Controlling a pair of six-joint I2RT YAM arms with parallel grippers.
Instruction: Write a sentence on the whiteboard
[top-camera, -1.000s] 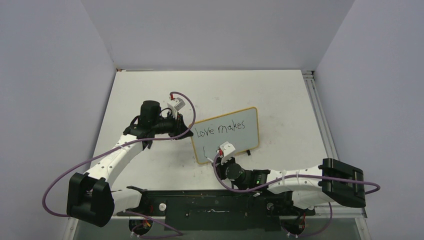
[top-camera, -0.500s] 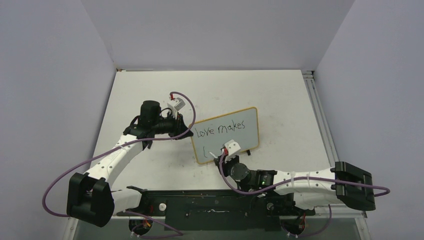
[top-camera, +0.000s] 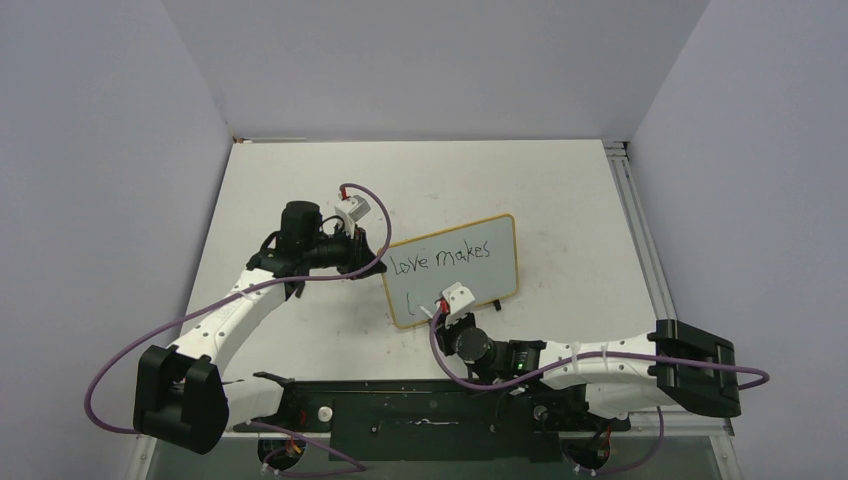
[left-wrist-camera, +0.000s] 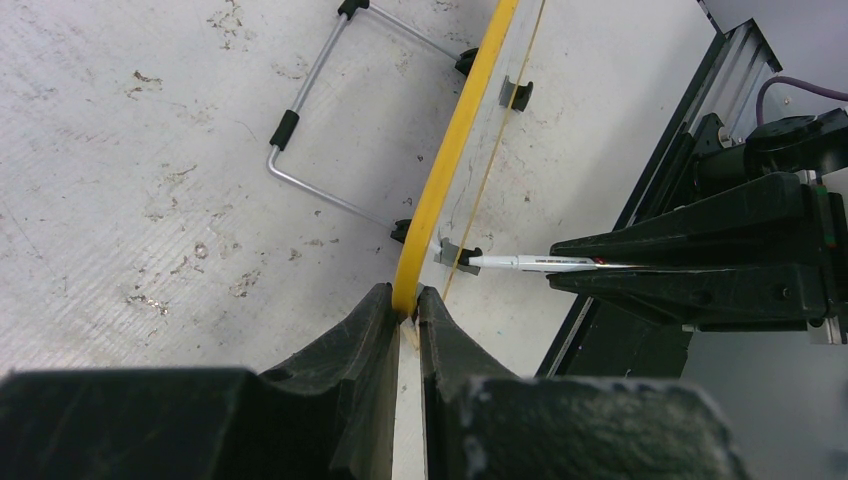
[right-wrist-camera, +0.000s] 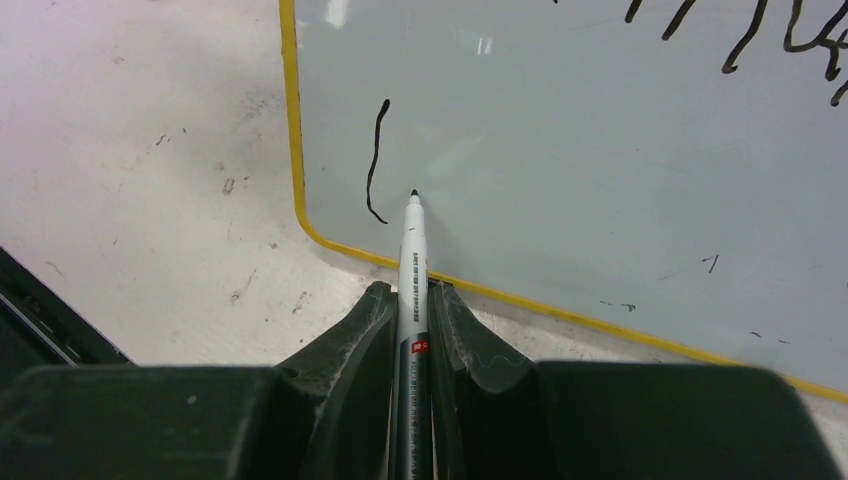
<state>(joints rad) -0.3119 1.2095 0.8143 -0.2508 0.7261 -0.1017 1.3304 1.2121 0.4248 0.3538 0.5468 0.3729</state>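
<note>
The whiteboard (top-camera: 470, 275) stands on the table, yellow-framed, tilted in the top view. The sentence (top-camera: 440, 258) reads "Love makes" on the upper line, with a single stroke (top-camera: 410, 303) begun below it. My left gripper (top-camera: 380, 262) is shut on the board's left frame edge, seen edge-on in the left wrist view (left-wrist-camera: 405, 300). My right gripper (top-camera: 440, 312) is shut on a white marker (right-wrist-camera: 413, 262). The marker's tip is at the board surface (right-wrist-camera: 600, 150), just right of the lower stroke (right-wrist-camera: 375, 160). The marker also shows in the left wrist view (left-wrist-camera: 520, 263).
A wire stand (left-wrist-camera: 310, 130) props the board from behind, and small black feet (left-wrist-camera: 515, 93) sit under it. A black rail (top-camera: 430, 410) runs along the near table edge. A metal rail (top-camera: 640, 230) lines the right edge. Grey walls enclose the table.
My right gripper shifted slightly right with the marker, then came back left. The left gripper and the board have not moved. No new stroke shows.
</note>
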